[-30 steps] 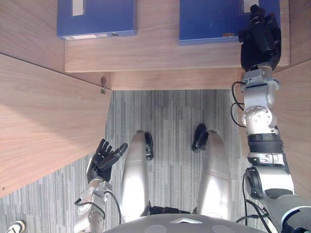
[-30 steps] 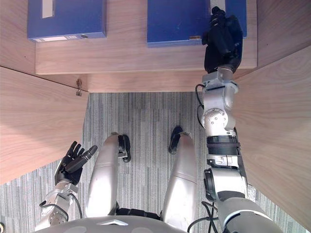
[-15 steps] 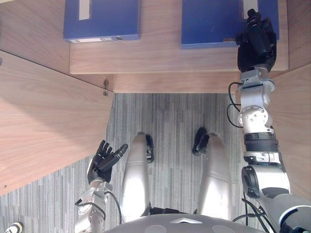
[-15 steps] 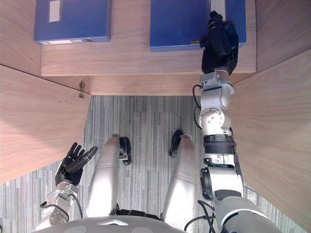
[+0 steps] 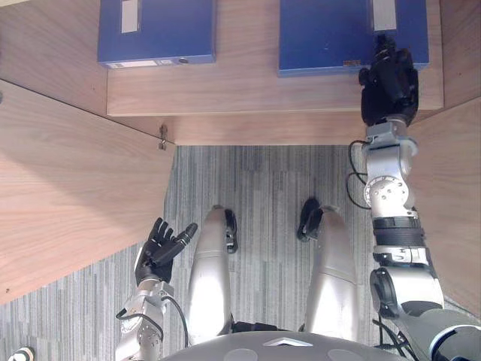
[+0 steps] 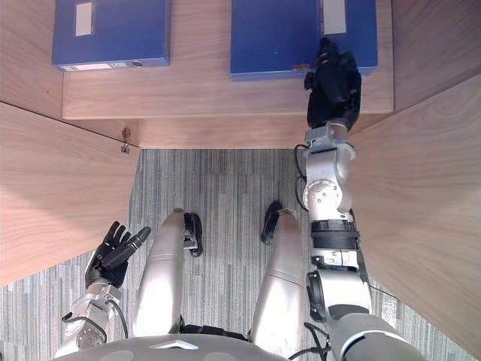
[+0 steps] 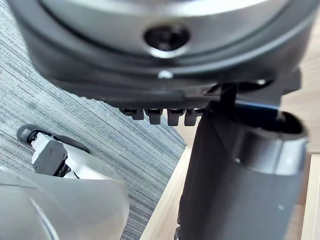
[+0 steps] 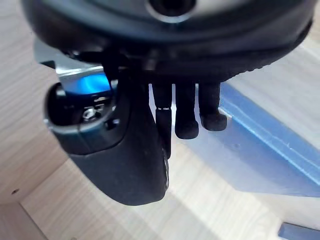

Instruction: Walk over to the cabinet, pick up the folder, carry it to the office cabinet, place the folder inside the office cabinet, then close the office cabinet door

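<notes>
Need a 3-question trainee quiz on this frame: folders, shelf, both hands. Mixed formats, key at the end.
1. Multiple choice: how many flat blue folders lie on the light wooden shelf? A) one B) two C) three
2. True or false: the robot's left hand lies on a folder.
3. Fill in: the right hand is at the near edge of the ___ folder, fingers closed.

Key
1. B: the left blue folder and the right blue folder.
2. False: it hangs low over the grey carpet, fingers straight, holding nothing.
3. right
</notes>
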Robot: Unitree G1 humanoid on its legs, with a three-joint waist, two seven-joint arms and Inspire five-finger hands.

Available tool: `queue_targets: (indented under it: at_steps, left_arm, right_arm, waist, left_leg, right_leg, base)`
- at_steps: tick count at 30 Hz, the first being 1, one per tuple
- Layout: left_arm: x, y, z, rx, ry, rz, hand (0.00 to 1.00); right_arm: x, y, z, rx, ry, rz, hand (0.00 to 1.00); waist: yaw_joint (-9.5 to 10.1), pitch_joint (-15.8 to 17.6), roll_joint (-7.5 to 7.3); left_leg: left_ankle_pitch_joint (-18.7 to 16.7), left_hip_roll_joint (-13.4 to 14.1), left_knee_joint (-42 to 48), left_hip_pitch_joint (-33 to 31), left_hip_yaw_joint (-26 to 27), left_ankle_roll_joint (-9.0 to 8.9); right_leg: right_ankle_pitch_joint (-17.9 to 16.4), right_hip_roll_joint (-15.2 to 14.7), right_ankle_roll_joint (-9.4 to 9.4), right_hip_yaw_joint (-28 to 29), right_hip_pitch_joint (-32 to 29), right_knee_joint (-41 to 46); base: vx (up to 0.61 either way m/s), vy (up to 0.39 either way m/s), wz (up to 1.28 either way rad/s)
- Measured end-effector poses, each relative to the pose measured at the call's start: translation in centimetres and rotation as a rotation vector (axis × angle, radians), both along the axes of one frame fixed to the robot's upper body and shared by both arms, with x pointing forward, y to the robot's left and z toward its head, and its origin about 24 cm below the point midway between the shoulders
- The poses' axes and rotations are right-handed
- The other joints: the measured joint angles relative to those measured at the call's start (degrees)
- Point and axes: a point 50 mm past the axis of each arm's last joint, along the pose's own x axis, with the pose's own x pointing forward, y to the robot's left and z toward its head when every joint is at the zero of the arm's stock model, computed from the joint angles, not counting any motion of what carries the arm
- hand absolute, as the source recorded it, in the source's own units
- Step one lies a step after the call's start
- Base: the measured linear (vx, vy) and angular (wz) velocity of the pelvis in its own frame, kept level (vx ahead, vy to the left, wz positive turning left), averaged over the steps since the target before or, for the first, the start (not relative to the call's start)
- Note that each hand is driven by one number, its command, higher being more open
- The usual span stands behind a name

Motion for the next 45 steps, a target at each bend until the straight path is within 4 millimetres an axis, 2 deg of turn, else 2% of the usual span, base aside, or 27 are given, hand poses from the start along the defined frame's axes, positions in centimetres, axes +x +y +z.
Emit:
queue_targets:
  at_steps: [9, 13, 23, 27, 35, 45]
  left_arm:
    - [0.0, 0.0, 0.0, 0.004, 0.003, 0.000, 1.00]
    - [0.0, 0.0, 0.0, 0.004, 0.003, 0.001, 1.00]
    - [0.0, 0.0, 0.0, 0.004, 0.003, 0.001, 1.00]
    - [0.0, 0.0, 0.0, 0.004, 0.003, 0.001, 1.00]
    - [0.0, 0.0, 0.0, 0.004, 0.003, 0.003, 1.00]
    - [0.0, 0.1, 0.0, 0.002, 0.003, 0.005, 1.00]
  right_arm:
    - [-0.3, 0.0, -0.6, 0.027, 0.008, -0.005, 0.00]
    - [-0.6, -0.5, -1.5, 0.033, 0.035, -0.022, 0.00]
    - [-0.7, -1.1, -1.4, 0.051, 0.031, -0.048, 0.00]
    - [-0.5, -1.0, -0.8, 0.057, 0.022, -0.049, 0.00]
    - [1.0, -0.1, 2.0, 0.068, -0.036, -0.028, 0.00]
    - [2.9, 0.2, 2.8, 0.088, 0.011, -0.022, 0.00]
  waist:
    - [-0.52, -0.1, -0.03]
    - [-0.41, -0.6, -0.01]
    - [-0.47, -1.1, -0.03]
    - [-0.44, -1.1, -0.03]
    - [-0.18, -1.7, 0.02]
    - [0.44, -2.0, -0.01]
  left_leg:
    - [0.0, 0.0, 0.2, 0.0, 0.0, 0.02]
    - [0.0, 0.0, 0.2, 0.0, 0.1, 0.05]
    - [-0.1, 0.1, -0.1, 0.0, 0.3, 0.08]
    - [-0.1, 0.1, -0.2, 0.0, 0.3, 0.08]
    - [0.0, 0.0, -0.3, 0.0, 0.3, 0.10]
    - [0.3, -0.1, -1.0, 0.0, 0.2, 0.12]
  right_leg:
    - [0.0, 0.1, -0.01, 0.1, 0.0, 0.0]
    - [0.0, 0.1, -0.01, 0.1, 0.0, 0.0]
    - [0.2, 0.1, 0.00, 0.2, -0.1, -0.4]
    - [0.3, 0.0, 0.01, 0.2, -0.1, -0.5]
    - [0.4, 0.0, 0.06, 0.2, 0.0, -0.7]
    - [0.6, -0.2, 0.05, 0.0, 0.1, -1.2]
  base:
    - [0.00, 0.000, 0.00]
    - [0.00, 0.000, 0.00]
    - [0.00, 0.000, 0.00]
    - [0.00, 0.000, 0.00]
    - [0.00, 0.000, 0.00]
    - [0.00, 0.000, 0.00]
